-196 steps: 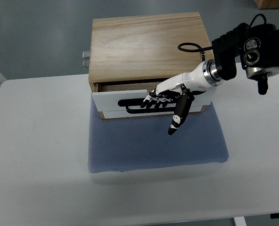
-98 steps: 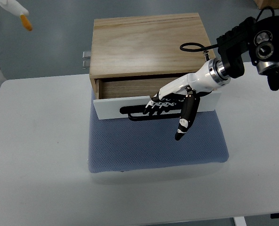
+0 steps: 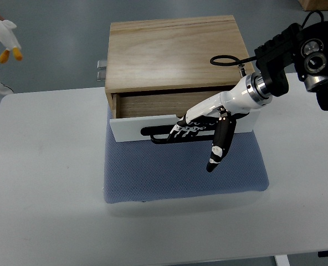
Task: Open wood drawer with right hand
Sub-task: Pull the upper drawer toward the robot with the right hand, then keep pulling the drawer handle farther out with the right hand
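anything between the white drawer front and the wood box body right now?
Top view: a gap shows between the drawer front and the wood box, exposing the drawer's bare wooden inside. The right hand is hooked on the black handle.

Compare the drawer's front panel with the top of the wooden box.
The drawer front is white and carries a black handle that the right hand hooks with its fingers; the box top is bare light wood with visible grain. The drawer front sits pulled out ahead of the box, over the blue mat; the box top lies flat and much broader. Both are rectangular.
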Robot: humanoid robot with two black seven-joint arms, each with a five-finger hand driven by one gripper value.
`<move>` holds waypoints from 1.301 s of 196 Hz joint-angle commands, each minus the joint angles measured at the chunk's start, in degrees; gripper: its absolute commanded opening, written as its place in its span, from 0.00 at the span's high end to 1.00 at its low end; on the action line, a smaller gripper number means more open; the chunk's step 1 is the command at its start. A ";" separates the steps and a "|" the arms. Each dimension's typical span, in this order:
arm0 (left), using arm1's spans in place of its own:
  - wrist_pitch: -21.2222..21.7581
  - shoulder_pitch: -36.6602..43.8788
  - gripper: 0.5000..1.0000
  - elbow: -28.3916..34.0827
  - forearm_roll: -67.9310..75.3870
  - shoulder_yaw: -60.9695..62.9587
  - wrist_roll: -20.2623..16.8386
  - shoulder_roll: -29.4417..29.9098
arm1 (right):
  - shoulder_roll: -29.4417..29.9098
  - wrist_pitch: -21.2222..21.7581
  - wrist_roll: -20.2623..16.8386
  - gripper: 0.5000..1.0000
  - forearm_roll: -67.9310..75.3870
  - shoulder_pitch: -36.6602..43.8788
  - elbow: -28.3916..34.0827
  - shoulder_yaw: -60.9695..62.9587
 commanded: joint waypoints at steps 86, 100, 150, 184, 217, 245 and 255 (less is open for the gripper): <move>0.00 0.06 0.00 0.00 0.00 0.00 0.00 0.00 | -0.69 -0.31 -0.03 0.11 0.35 1.26 -0.80 -0.10; 0.00 -0.02 0.00 0.00 0.00 0.00 0.00 0.00 | -0.51 -0.40 -0.03 0.11 0.35 1.17 -0.80 -0.19; 0.00 0.06 0.00 0.00 0.00 0.00 0.00 0.00 | -0.07 -1.81 -0.03 0.11 0.43 0.55 -0.80 -0.19; 0.00 -0.02 0.00 0.00 0.00 0.00 0.00 0.00 | 0.01 -2.69 -0.03 0.11 0.35 0.03 -0.80 -0.19; 0.00 -0.02 0.00 0.00 0.00 0.00 0.00 0.00 | 0.19 -3.48 -0.03 0.11 0.35 -0.59 -0.80 -0.19; 0.00 -0.02 0.00 0.00 0.00 0.00 0.00 0.00 | 0.37 -3.74 -0.03 0.11 0.35 -0.76 -0.80 -0.19; 0.00 -0.02 0.00 0.00 0.00 0.00 0.00 0.00 | 0.45 -3.74 -0.03 0.11 0.35 -0.76 -0.80 -0.19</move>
